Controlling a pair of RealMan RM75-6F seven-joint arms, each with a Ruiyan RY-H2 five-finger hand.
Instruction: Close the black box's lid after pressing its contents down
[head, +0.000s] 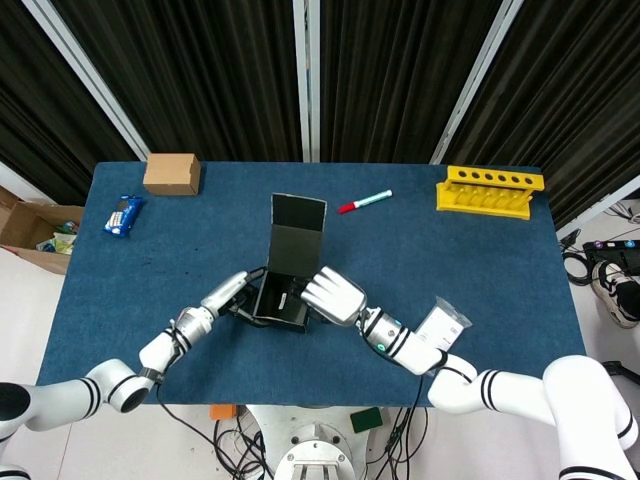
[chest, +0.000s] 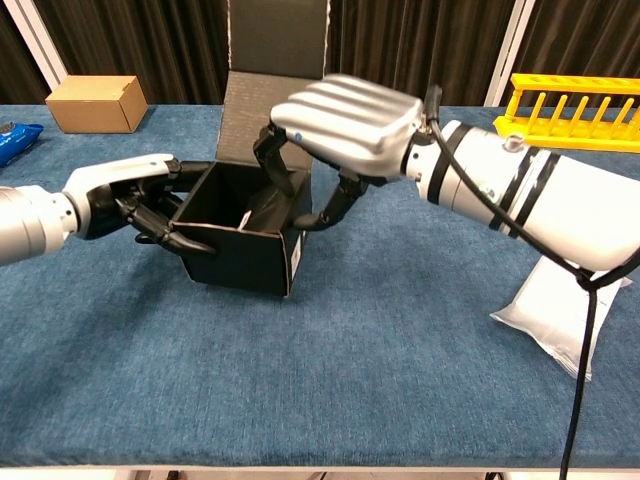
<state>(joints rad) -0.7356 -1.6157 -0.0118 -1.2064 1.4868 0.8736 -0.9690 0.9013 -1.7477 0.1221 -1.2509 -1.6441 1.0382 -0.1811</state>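
Observation:
The black box (head: 281, 303) (chest: 240, 255) sits on the blue table with its lid (head: 298, 235) (chest: 274, 75) standing open at the back. Something pale (chest: 250, 216) shows inside it. My left hand (head: 229, 293) (chest: 128, 192) grips the box's left wall, one finger lying against the outside of the front wall. My right hand (head: 334, 295) (chest: 345, 122) hovers over the box's right side, palm down. Its fingers (chest: 270, 152) bend down into the box, and its thumb lies against the outer right wall.
A cardboard box (head: 171, 173) (chest: 95, 103) and a blue packet (head: 124, 214) lie at the far left. A red-and-white marker (head: 364, 201) lies behind the box. A yellow rack (head: 489, 191) (chest: 575, 100) stands at the far right, and a white pouch (head: 443, 323) (chest: 563, 305) lies near the right front.

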